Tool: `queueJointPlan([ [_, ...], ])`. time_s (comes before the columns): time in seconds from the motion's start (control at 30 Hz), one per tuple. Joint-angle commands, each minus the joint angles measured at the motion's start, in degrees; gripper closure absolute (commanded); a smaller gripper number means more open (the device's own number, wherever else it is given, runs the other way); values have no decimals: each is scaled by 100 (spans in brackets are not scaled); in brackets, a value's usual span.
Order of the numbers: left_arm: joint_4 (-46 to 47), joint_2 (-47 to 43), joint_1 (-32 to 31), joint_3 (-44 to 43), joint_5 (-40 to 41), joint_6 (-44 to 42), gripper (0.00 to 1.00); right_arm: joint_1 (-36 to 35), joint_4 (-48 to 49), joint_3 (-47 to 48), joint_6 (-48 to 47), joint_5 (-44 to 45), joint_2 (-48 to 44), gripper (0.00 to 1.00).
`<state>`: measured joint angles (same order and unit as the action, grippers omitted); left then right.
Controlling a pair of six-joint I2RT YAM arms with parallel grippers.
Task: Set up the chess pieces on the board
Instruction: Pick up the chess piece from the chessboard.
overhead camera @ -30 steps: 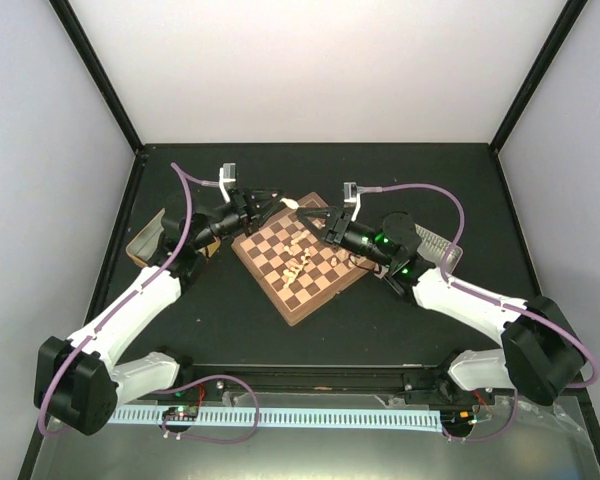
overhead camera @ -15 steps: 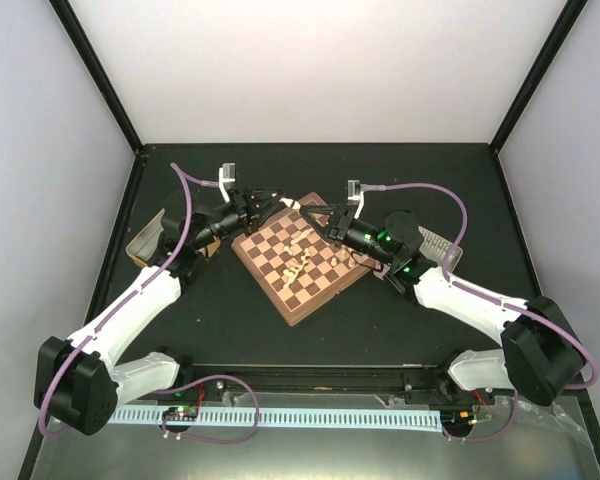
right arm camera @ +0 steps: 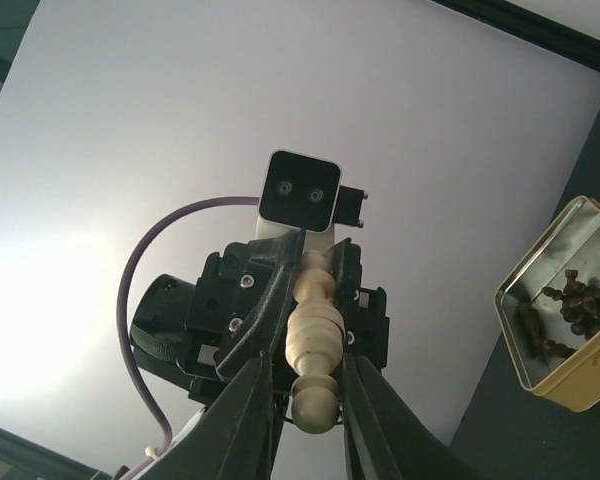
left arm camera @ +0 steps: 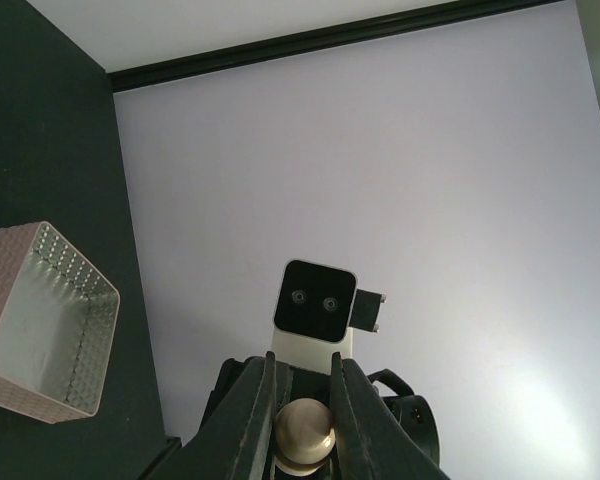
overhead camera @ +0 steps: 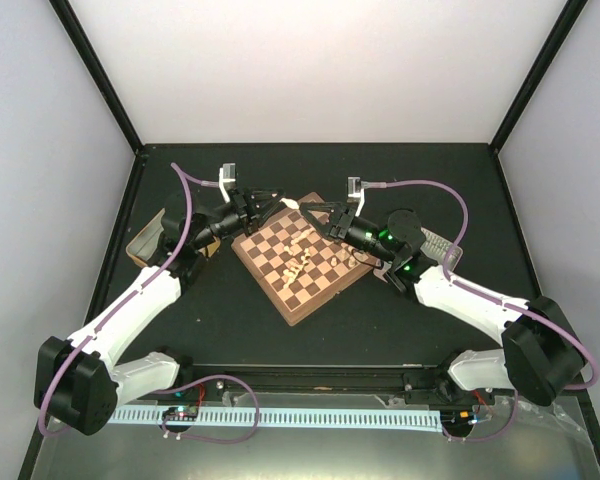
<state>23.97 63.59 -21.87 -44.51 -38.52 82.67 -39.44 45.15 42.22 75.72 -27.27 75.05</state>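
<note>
The board (overhead camera: 296, 316) lies turned like a diamond on the black table, with several cream chess pieces (overhead camera: 300, 262) lying loose near its middle. Above its far corner my two grippers meet tip to tip. My left gripper (overhead camera: 279, 200) (left arm camera: 302, 358) is shut on one end of a cream chess piece (overhead camera: 291, 202) (left arm camera: 303, 432) held level in the air. My right gripper (overhead camera: 306, 208) (right arm camera: 307, 352) is narrowly open. Its fingers flank the rounded free end of that piece (right arm camera: 313, 335), and a slim gap shows on one side.
An open metal tin (right arm camera: 520, 330) (overhead camera: 435, 243) holding dark brown pieces (right arm camera: 572, 298) sits left of the board, beside the left arm. A perforated pale basket (left arm camera: 40, 320) (overhead camera: 145, 240) stands right of the board by the right arm. White walls enclose the table.
My right gripper has moved slightly right, away from the left gripper, and its narrowed jaws now lie around the held piece. The left gripper has stayed where it was, still shut on the piece.
</note>
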Motion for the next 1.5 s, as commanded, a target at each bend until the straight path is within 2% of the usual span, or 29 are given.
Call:
queueJointPlan([
  [0.0, 67, -63, -19, -46, 69, -19, 98, 29, 232, 163, -78, -125, 23, 79],
  [0.33, 23, -12, -19, -65, 118, -129, 98, 28, -9, 257, -62, -412, 32, 84],
  [0.57, -75, 105, -12, -24, 78, -320, 99, 65, -401, 277, -297, -370, -85, 92],
  [0.73, -880, 10, 83, 55, 233, -1061, 99, 268, -2061, 353, -1235, -234, -391, 95],
  [0.9, -2599, -255, 156, -10, 1193, -2834, 98, 326, -5571, 1143, -3492, 607, -322, 95],
  [1.03, -3444, -476, 157, -22, 1916, -3764, 98, 315, -7434, 1672, -4730, 1495, 216, 96],
  [1.23, -3974, -699, 157, -46, 2393, -4480, 99, 156, -8684, 2293, -5412, 2345, 1183, 97],
  [1.37, -4061, -785, 157, -59, 2463, -4665, 98, -106, -9138, 2845, -5610, 2909, 1808, 97],
  [1.47, -4108, -818, 157, -57, 2453, -4728, 98, -213, -9316, 3131, -5663, 3021, 2106, 97],
])
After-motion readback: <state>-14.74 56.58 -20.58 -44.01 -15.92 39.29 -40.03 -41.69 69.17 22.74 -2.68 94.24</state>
